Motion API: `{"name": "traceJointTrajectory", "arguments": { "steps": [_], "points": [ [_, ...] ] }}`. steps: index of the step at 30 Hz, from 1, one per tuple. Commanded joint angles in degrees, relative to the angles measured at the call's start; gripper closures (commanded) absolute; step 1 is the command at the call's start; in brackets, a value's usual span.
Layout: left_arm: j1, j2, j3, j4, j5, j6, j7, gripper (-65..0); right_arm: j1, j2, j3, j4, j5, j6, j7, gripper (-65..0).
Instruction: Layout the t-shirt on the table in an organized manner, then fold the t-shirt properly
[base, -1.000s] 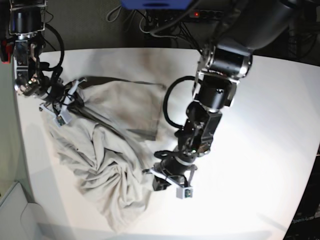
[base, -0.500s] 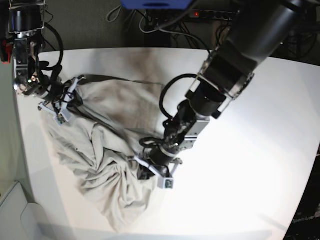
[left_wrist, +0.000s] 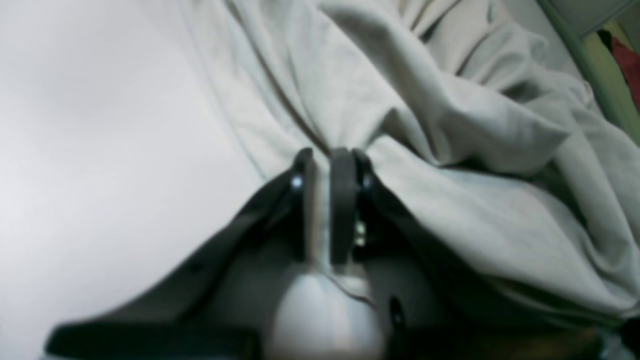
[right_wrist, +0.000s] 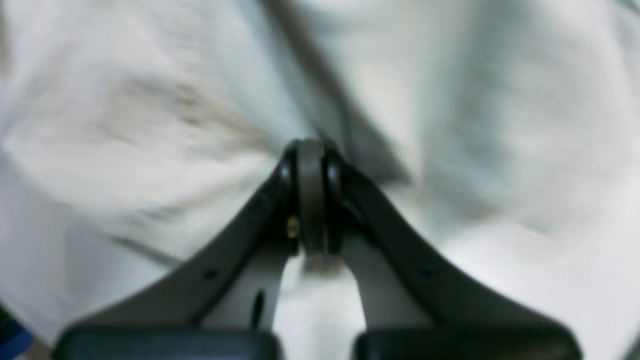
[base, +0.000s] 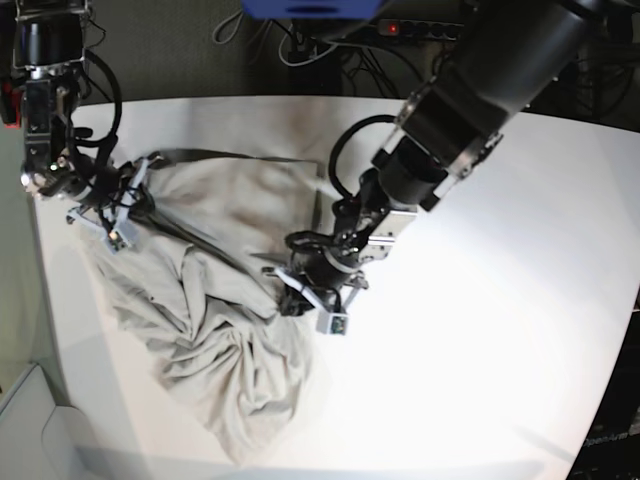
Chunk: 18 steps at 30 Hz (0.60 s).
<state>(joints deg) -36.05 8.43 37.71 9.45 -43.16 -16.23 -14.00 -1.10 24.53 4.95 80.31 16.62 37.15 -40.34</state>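
Shirt, the t-shirt (base: 215, 300), lay bunched from upper left toward lower centre on the table (base: 480, 330). Left gripper (base: 290, 295) pinched its mid-frame edge; right gripper (base: 130, 205) pinched the upper-left corner.

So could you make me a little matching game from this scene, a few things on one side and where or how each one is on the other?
Things:
1. t-shirt
2. table
3. left gripper
4. right gripper

States:
A. white and smooth, lying under everything
B. shut on cloth at the shirt's edge, near the middle of the table
C. grey-beige, crumpled in a heap
D. shut on cloth at the heap's far corner, by the table's edge

Pairs: 1-C, 2-A, 3-B, 4-D
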Motion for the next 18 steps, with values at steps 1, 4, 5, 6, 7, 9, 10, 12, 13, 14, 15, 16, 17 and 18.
{"name": "traceJointTrajectory", "arguments": {
  "steps": [1, 4, 5, 6, 7, 9, 10, 12, 13, 14, 15, 16, 17, 18],
  "points": [
    [0.8, -0.4, 0.1, -0.4, 0.5, 1.1, 6.2, -6.9, 1.8, 1.6, 1.5, 0.3, 0.4, -1.6, 1.2, 0.0],
    [2.0, -2.1, -0.1, 1.5, 0.4, 1.1, 11.7, -6.7, 3.8, 3.0, 4.3, -2.0, 0.4, -1.6, 1.3, 0.0],
    [3.0, -2.7, -0.1, 3.7, 0.2, 1.1, 12.2, -6.7, 4.7, 3.5, 4.9, -3.0, 0.4, -1.6, 1.3, 0.0],
    [4.3, -3.5, -0.2, 5.6, 0.2, 1.1, 12.3, -6.7, 5.7, 3.8, 5.0, -3.7, 0.4, -1.6, 1.3, 0.0],
    [5.3, -4.3, -0.3, 7.7, 0.1, 1.1, 12.5, -6.7, 6.5, 4.3, 5.3, -4.5, 0.4, -1.6, 1.3, 0.0],
    [7.1, -5.5, -0.3, 12.4, 0.1, 1.1, 15.4, -6.7, 7.9, 5.5, 5.4, -6.2, 0.4, -1.6, 1.3, 0.0],
    [7.9, -6.3, -0.4, 14.8, 0.1, 1.1, 18.1, -6.7, 8.6, 5.9, 5.4, -7.2, 0.4, -1.6, 1.4, 0.0],
    [9.1, -7.4, -0.4, 19.1, 0.1, 1.1, 21.6, -6.6, 10.5, 6.3, 5.4, -9.0, 0.4, -1.6, 1.4, 0.0],
    [9.5, -7.9, -0.4, 21.2, 0.2, 1.1, 22.9, -6.6, 11.1, 6.3, 5.4, -9.6, 0.4, -1.6, 1.4, 0.0],
    [10.1, -8.6, -0.4, 23.2, 0.1, 1.1, 24.0, -6.6, 11.5, 6.5, 5.4, -10.2, 0.4, -1.6, 1.5, 0.0],
    [10.8, -9.2, -0.5, 25.3, 0.1, 1.1, 25.5, -6.6, 12.0, 6.5, 5.4, -10.8, 0.4, -1.6, 1.8, 0.0],
    [11.3, -9.6, -0.5, 27.0, 0.1, 1.2, 26.8, -6.6, 12.2, 6.5, 5.3, -11.4, 0.4, -1.6, 2.6, 0.0],
    [11.7, -10.0, -0.5, 29.0, 0.1, 1.4, 28.1, -6.6, 12.6, 6.5, 5.1, -12.1, 0.4, -1.6, 3.9, 0.0],
    [12.0, -10.3, -0.5, 30.9, 0.1, 3.3, 29.1, -6.6, 12.9, 6.4, 4.9, -12.8, 0.4, -1.6, 5.2, 0.0]
  ]
}}
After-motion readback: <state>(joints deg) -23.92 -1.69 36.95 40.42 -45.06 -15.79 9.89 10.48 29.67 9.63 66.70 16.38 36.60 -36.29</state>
